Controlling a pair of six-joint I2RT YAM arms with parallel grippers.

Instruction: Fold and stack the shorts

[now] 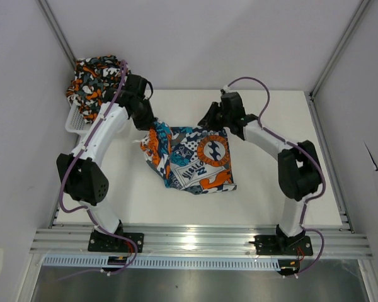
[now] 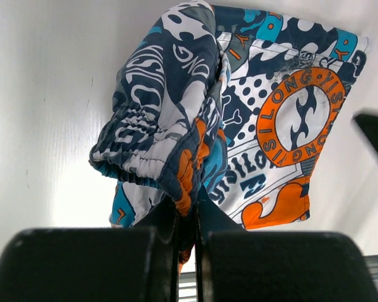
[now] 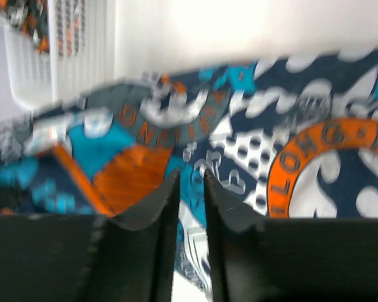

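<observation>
1. Left gripper [image 2: 188, 220] is pinching the patchwork shorts [image 2: 283, 119] by the waistband at mid-table.
2. Right gripper [image 3: 190, 182] is showing a narrow gap over the cloth (too blurred to tell whether it is gripping).
3. One-sided hold is risking the cloth sagging and bunching into a skewed fold.
4. Open table [image 1: 283, 201] is lying near right; basket [image 1: 74, 121] with camo shorts [image 1: 94, 78] is crowding far left.
</observation>
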